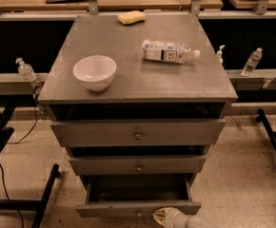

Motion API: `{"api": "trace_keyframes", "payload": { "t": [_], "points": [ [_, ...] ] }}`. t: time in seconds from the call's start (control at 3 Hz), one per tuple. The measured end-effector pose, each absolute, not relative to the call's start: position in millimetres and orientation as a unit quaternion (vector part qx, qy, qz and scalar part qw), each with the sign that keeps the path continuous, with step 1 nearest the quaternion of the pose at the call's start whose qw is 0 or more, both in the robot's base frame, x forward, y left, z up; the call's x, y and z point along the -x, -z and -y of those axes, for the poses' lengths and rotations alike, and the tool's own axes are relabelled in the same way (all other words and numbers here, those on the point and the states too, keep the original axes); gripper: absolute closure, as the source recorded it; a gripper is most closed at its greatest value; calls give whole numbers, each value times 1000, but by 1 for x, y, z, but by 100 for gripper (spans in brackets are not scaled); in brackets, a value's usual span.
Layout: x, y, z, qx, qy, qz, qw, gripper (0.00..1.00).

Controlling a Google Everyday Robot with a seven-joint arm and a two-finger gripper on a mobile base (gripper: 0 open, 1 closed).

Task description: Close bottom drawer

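Where the lower edge of the view cuts it off, the claw (pixel 165 216) appears at 6 o'clock as a pale, rounded tip pointing toward 9 o'clock. Its arm trails off toward 4 o'clock. Whether the claw is spread or closed cannot be told, and nothing is seen in its hold.

Just at 11 o'clock of the claw is the bottom drawer (pixel 114 209). It is pulled well out of the cabinet, with its dark interior exposed and its slim grey front panel facing the viewer. The claw lies at the lower rim of that panel, right of the panel's middle. Contact between the two cannot be made out.

At 12 o'clock of this drawer comes the middle drawer (pixel 104 166), standing slightly proud. Above that is the top drawer (pixel 90 134), the widest, which also stands out a little. Each carries a small round knob at its centre.

The grey counter (pixel 128 87) caps the cabinet. A white bowl (pixel 94 72) stands upright at its 9 o'clock side. A plastic water bottle (pixel 169 52) lies flat toward 2 o'clock, and a yellow sponge (pixel 132 17) rests at the 12 o'clock edge.

Beyond the counter, a pump bottle (pixel 25 70) stands on a rail at 9 o'clock. A small water bottle (pixel 251 61) stands on the rail at 3 o'clock.
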State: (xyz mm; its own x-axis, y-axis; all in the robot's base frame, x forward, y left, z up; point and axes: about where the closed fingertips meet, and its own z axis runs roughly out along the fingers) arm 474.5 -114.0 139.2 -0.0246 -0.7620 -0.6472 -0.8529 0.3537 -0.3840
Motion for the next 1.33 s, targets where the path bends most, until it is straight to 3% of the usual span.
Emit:
{"api": "trace_keyframes", "payload": {
  "t": [1.33],
  "points": [
    [-518,-137,126,540,-59,-714,442,100]
  ]
}}
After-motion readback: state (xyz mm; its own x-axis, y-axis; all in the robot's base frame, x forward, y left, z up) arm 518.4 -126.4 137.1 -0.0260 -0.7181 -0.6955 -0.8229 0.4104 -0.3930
